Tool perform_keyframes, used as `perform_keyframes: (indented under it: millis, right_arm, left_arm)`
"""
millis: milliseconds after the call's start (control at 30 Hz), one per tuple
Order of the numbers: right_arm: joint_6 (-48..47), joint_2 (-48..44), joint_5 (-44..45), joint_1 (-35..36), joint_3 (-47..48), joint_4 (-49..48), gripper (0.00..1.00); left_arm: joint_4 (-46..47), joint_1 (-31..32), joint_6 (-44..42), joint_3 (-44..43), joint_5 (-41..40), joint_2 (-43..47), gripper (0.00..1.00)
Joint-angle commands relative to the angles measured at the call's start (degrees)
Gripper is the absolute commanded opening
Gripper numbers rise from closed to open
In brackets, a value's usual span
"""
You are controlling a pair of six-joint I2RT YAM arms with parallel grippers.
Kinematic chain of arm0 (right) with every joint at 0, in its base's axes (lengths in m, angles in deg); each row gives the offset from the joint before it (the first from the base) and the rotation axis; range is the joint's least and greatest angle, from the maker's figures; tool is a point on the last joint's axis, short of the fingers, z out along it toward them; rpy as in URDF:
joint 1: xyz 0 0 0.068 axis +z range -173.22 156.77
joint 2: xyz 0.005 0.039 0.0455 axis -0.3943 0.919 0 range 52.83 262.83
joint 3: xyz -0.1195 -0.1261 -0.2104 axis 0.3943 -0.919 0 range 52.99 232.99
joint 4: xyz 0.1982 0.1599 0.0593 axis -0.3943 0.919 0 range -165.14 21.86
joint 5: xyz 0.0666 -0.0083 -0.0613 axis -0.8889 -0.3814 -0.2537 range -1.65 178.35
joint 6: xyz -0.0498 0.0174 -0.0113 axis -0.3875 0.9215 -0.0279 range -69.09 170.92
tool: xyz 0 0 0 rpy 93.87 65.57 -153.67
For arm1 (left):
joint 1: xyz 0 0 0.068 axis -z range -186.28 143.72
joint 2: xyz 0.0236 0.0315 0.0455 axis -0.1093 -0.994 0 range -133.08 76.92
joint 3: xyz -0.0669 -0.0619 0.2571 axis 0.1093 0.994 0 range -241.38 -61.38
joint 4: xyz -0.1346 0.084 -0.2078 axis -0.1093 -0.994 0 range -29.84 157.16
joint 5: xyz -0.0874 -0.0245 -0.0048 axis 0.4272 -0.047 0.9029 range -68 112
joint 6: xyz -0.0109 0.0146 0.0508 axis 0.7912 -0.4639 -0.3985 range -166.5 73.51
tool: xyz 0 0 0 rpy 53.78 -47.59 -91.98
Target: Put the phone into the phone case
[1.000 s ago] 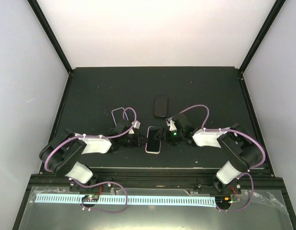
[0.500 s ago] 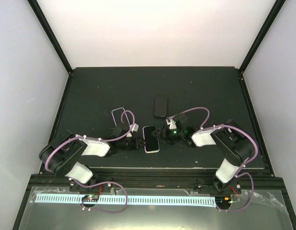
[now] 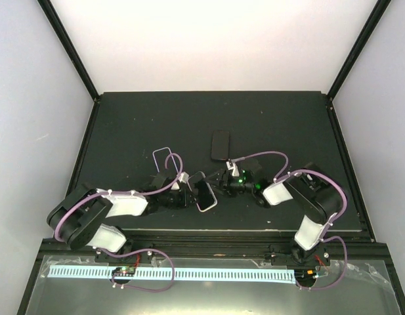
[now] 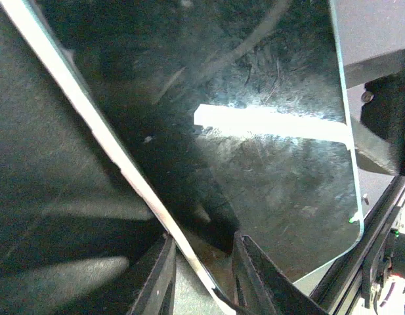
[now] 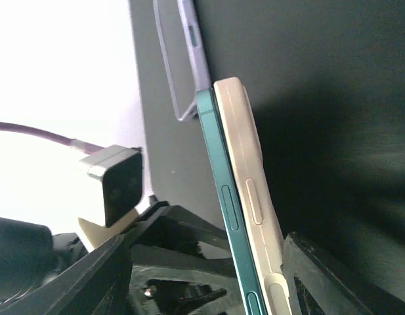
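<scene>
Over table (image 3: 123, 131), phone (image 3: 204, 193) now atilt.

Lab test cell: white walls (image 3: 209, 46), black table (image 3: 156, 125).

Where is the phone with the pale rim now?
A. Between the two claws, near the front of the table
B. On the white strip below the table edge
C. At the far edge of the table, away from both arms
A: the top view shows the phone directly between the left claw and the right claw, near the front edge of the table.
</scene>
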Motion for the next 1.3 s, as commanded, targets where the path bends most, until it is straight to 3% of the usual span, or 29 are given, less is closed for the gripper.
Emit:
perform_keyframes:
  millis: [0,167,367,533,667,867,967,1133,1267]
  right_arm:
    - [3.9,2.3,-9.7,3.6,1.4,-8.8,0.64]
    - [4.3,3.3,-10.1,5.0,2.6,-9.0,0.64]
    - [-1.3,3.2,-9.7,5.1,4.0,-0.2,0.63]
    - [-5.6,1.1,-7.4,5.2,5.0,7.4,0.55]
    - [-9.1,-0.4,-6.3,5.2,6.7,13.5,0.45]
    - [-11.0,-0.9,-4.7,5.3,7.1,16.7,0.16]
    - [-11.3,-1.0,-4.0,5.4,7.0,17.4,0.1]
    - [-12.5,-2.0,-2.6,5.7,7.4,19.2,0.12]
    - [-13.9,-2.7,-1.9,5.9,8.3,21.7,0.3]
  left_arm:
    - [1.5,0.4,-3.0,-0.4,0.6,3.1,0.26]
    - [-3.7,0.4,-5.8,0.3,-2.9,5.2,0.27]
    - [-4.1,0.3,-6.2,1.4,-3.5,5.6,0.28]
    - [-5.1,0.3,-6.7,1.4,-4.1,6.2,0.3]
    - [-5.4,0.4,-6.8,1.0,-4.1,6.2,0.31]
    - [-5.3,0.4,-6.4,1.7,-4.0,6.3,0.33]
    - [-5.6,0.4,-6.4,1.8,-4.0,6.2,0.34]
    - [-5.9,0.4,-6.2,2.0,-4.2,5.7,0.34]
    - [-6.6,0.1,-5.7,2.3,-4.8,5.9,0.34]
